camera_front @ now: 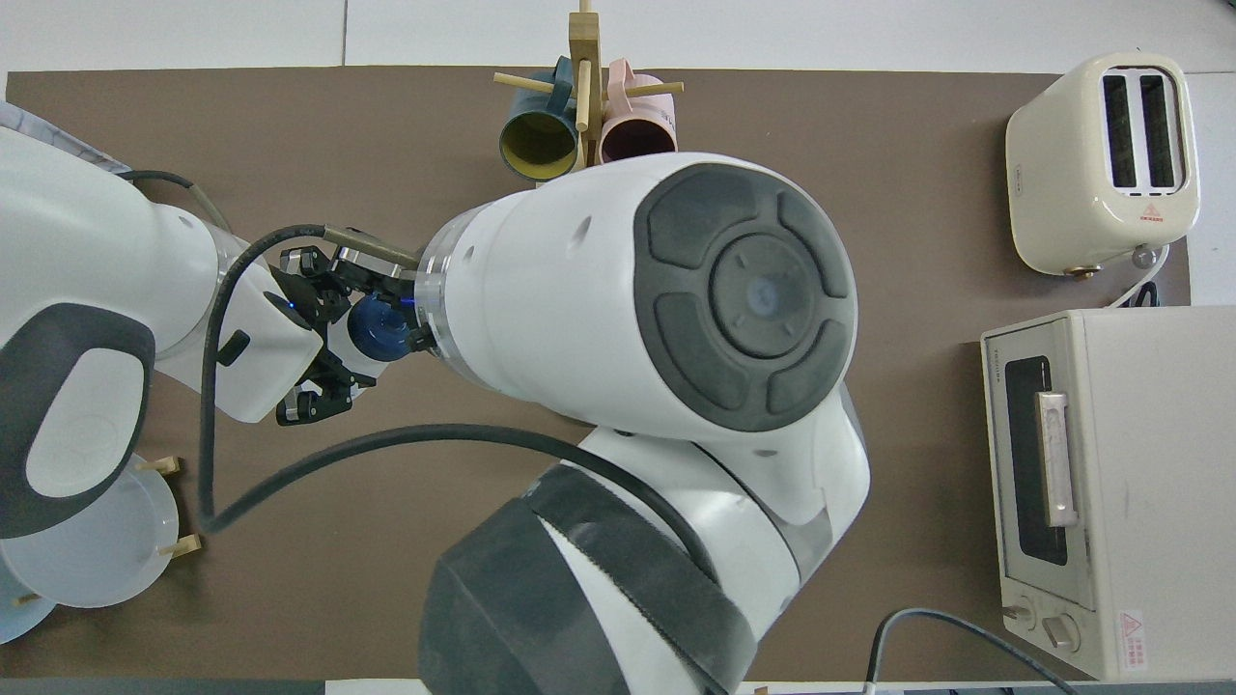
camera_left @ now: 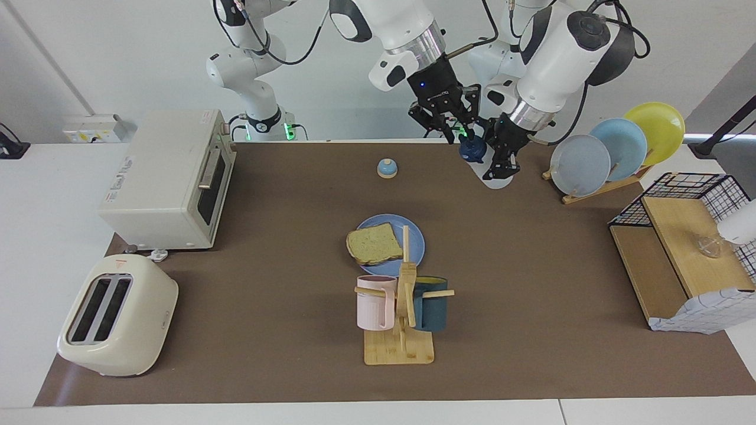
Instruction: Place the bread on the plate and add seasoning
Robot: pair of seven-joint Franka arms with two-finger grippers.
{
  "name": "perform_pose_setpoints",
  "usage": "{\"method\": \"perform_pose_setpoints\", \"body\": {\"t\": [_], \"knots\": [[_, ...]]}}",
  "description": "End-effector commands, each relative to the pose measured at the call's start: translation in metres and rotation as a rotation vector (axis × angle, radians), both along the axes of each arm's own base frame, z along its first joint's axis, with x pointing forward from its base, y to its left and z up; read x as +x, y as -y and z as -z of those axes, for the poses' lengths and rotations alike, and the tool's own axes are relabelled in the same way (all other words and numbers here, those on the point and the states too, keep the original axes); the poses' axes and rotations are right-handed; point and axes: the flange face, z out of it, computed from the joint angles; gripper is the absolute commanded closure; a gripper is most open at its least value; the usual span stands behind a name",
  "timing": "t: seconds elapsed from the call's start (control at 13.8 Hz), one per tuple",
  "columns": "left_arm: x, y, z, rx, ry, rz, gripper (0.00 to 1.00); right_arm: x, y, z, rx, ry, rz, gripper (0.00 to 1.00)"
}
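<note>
The bread (camera_left: 374, 244) lies on the blue plate (camera_left: 414, 235) in the middle of the table, its edge overhanging the rim toward the right arm's end. The seasoning bottle (camera_left: 497, 179) is tilted high above the table, its navy cap (camera_left: 472, 149) uppermost. My left gripper (camera_left: 502, 167) is shut on its white body. My right gripper (camera_left: 462, 134) is at the top of the cap. In the overhead view the cap (camera_front: 379, 328) shows between the right gripper (camera_front: 352, 275) and the left gripper (camera_front: 314, 391). The right arm hides the plate and bread there.
A blue-domed bell (camera_left: 387, 168) sits nearer to the robots than the plate. A mug rack (camera_left: 401, 307) stands just farther than it. An oven (camera_left: 171, 177) and a toaster (camera_left: 118, 324) are at the right arm's end. A plate rack (camera_left: 614, 153) and a wire basket (camera_left: 679, 248) are at the left arm's end.
</note>
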Motion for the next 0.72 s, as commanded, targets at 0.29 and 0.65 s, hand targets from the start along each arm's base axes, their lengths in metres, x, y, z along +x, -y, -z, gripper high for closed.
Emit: {"method": "perform_pose_setpoints", "body": {"t": [0.29,0.65], "knots": [[-0.0080,-0.0044,-0.0029,0.003,-0.003,0.018,1.00,-0.0057,0.0025,-0.0010,-0.023,0.001,0.010,1.00],[-0.0088,-0.0039,-0.0030,0.002,-0.004,0.020,1.00,-0.0061,0.0027,-0.0021,-0.021,0.001,0.010,1.00]]}}
